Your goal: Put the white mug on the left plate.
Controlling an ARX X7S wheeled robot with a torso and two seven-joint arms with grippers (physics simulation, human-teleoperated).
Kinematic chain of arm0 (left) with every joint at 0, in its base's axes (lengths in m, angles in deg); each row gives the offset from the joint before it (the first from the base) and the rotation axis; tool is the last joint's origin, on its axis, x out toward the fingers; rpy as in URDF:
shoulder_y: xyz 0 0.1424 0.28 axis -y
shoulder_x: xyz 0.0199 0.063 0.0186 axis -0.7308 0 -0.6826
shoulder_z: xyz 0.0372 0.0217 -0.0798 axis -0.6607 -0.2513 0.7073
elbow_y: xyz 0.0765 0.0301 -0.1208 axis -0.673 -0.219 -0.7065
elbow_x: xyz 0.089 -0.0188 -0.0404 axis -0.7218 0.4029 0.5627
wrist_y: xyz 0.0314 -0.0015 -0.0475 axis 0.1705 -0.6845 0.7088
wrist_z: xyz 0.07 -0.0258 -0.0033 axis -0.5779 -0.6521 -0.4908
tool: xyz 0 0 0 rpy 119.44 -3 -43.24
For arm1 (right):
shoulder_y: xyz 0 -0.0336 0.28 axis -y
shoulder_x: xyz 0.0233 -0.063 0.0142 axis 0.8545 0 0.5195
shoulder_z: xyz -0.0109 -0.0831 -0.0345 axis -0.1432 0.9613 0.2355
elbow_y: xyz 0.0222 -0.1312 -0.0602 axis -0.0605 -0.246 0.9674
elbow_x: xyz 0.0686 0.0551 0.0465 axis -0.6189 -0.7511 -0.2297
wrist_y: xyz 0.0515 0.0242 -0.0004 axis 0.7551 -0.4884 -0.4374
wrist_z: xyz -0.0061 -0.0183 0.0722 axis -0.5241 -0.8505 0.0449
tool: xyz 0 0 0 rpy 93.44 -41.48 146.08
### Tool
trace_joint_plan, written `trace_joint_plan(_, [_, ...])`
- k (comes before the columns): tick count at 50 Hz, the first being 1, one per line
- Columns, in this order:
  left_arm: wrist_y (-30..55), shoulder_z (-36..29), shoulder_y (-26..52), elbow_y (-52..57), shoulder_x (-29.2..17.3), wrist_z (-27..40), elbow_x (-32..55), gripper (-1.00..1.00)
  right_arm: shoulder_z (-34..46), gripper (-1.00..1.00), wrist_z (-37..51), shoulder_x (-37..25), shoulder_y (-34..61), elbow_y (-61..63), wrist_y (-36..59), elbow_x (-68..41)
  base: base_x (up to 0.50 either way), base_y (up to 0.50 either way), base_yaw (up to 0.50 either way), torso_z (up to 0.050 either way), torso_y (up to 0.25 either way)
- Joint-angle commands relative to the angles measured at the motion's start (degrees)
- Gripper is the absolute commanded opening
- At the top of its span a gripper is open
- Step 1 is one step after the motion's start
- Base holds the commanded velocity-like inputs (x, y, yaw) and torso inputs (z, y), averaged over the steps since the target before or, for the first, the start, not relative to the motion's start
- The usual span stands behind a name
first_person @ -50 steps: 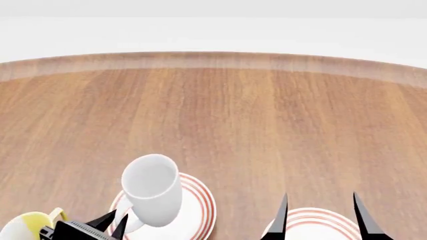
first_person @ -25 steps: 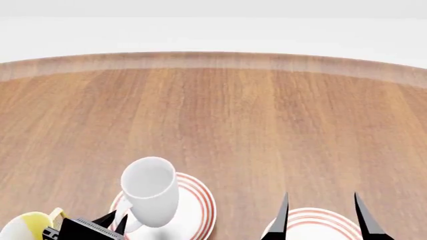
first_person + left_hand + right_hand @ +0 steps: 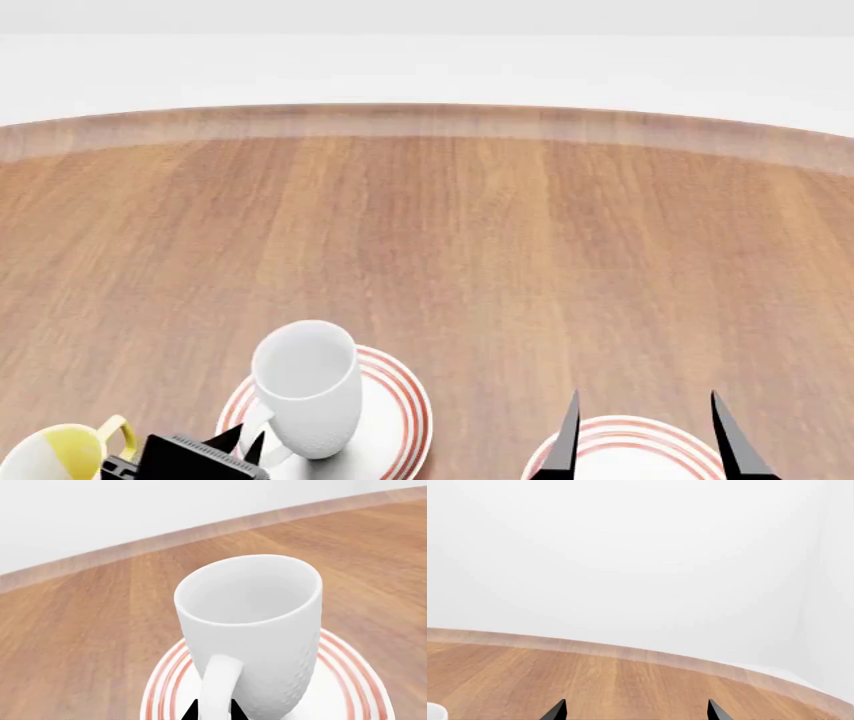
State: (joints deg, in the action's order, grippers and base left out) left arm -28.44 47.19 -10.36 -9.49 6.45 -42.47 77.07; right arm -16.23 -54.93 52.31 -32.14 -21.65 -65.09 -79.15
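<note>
In the left wrist view the white mug point(image 3: 250, 635) stood on the left plate point(image 3: 347, 680), the left pincer point(image 3: 212, 711) closed on its handle, tips mostly cut off — in the head view the right pincer point(image 3: 647, 435) gaped wide over a half-cropped second plate point(image 3: 627, 445) — the right wrist view showed worktop, the white wall behind and part of a white object at the lower left edge.

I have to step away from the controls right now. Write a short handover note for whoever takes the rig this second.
Left gripper: shut on the white mug, fingers pinching its handle.
Right gripper: open, holding nothing, above the other plate.
White mug: upright over the left plate, its base at or just above the plate; contact cannot be confirmed. A yellow-handled mug sits to the plate's left.
Done: mug brought to the left plate.
Left: settle it if needed, open the left gripper, back off clear of the handle.
</note>
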Motion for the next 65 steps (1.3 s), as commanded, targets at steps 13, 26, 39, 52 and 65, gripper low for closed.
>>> trace_joint_plan(13, [-7.77,0.93,5.37,-14.35,3.95,-0.69,0.28,1.0,-0.04,1.0,0.34,-0.33,-0.16,0.02,-0.28,-0.37,0.0,0.0,0.0,0.0,0.0])
trace_joint_plan(26, [-4.94,1.03,3.57,-8.23,2.79,0.04,0.92,1.0,0.05,1.0,0.45,-0.36,-0.27,-0.78,-1.02,-0.4,0.0,0.0,0.0,0.0,0.0])
trace_joint_plan(39, [3.92,0.06,-3.14,11.89,-1.8,3.04,1.64,1.0,0.12,1.0,0.7,-0.45,-0.18,-0.38,-0.73,-0.65,0.0,0.0,0.0,0.0,0.0])
trace_joint_plan(52, [9.95,0.0,-7.84,28.63,-5.9,6.5,2.58,1.0,0.31,1.0,0.87,-0.38,-0.04,-0.53,-0.96,-0.81,0.0,0.0,0.0,0.0,0.0])
trace_joint_plan(65, [13.97,0.41,-15.34,50.37,-11.64,11.1,3.38,1.0,-0.4,1.0,1.56,0.48,-0.18,-1.58,-4.74,-0.89,0.0,0.0,0.0,0.0,0.0])
